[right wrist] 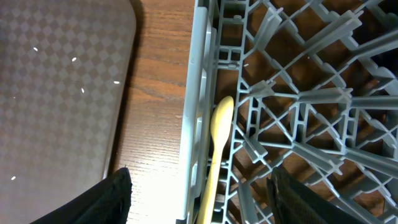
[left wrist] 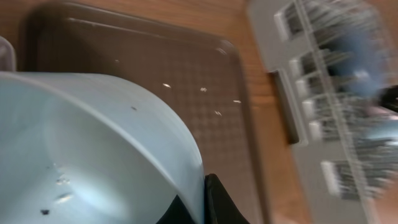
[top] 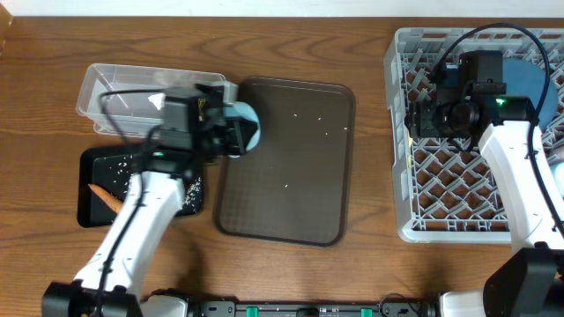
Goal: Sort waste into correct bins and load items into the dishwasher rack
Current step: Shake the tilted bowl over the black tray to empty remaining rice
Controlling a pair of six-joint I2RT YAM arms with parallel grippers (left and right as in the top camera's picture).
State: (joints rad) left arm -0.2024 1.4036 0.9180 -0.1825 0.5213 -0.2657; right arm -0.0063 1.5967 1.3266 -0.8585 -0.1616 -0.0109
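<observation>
Left hand (top: 231,136) pinches the rim of the light blue plastic cup (left wrist: 93,143), tilted over the left edge of the flat brown tray (top: 291,167). The cup looks light, rigid and smooth-walled, likely slippery, so a rim grip suits it. Right hand (right wrist: 202,202) spread, empty, above the square grey lattice dishwasher rack (top: 401,176).
</observation>
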